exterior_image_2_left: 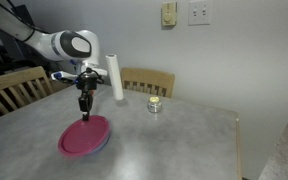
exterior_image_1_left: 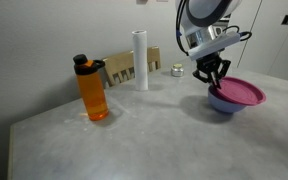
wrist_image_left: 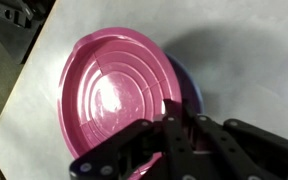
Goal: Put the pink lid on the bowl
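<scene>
The pink lid [exterior_image_1_left: 239, 93] [exterior_image_2_left: 86, 135] lies slightly tilted over the periwinkle-blue bowl [exterior_image_1_left: 222, 106] on the grey table. In the wrist view the lid [wrist_image_left: 109, 90] fills the left of the frame, with a strip of the bowl [wrist_image_left: 189, 85] showing past its right edge. My gripper [exterior_image_1_left: 212, 80] [exterior_image_2_left: 84, 110] points down at the lid's rim. Its fingers [wrist_image_left: 171, 125] are closed narrowly on that rim. Most of the bowl is hidden under the lid.
An orange bottle [exterior_image_1_left: 92, 90] stands near the table's left edge. A white upright cylinder [exterior_image_1_left: 140, 60] [exterior_image_2_left: 115, 75] and a small round tin [exterior_image_1_left: 176, 70] [exterior_image_2_left: 155, 104] stand at the back. Wooden chairs [exterior_image_2_left: 149, 80] [exterior_image_2_left: 14, 88] stand behind the table.
</scene>
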Robot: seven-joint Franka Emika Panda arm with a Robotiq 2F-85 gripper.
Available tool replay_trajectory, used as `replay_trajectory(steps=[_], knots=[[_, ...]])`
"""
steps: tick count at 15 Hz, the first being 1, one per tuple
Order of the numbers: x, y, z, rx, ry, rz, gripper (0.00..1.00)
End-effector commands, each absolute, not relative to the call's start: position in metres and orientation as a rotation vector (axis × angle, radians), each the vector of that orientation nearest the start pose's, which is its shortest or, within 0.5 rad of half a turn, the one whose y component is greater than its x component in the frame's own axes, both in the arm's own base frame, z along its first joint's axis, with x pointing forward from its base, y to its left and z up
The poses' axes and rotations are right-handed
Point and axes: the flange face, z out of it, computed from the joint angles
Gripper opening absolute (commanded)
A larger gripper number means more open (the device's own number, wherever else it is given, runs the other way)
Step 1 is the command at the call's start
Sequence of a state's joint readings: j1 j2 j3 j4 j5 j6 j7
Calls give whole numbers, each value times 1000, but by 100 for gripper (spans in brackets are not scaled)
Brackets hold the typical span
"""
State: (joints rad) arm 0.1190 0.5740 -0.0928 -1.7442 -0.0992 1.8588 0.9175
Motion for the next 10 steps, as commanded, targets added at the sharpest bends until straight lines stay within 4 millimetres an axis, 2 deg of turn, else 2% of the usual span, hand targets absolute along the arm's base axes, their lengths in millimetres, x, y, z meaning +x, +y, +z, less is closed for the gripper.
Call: replay_trajectory(steps=[1, 5, 10], knots=[[606, -9, 235, -3131, 1369, 571, 3], [614, -11, 244, -3118, 1326, 571, 3], [614, 14, 244, -3103, 1189, 654, 3]])
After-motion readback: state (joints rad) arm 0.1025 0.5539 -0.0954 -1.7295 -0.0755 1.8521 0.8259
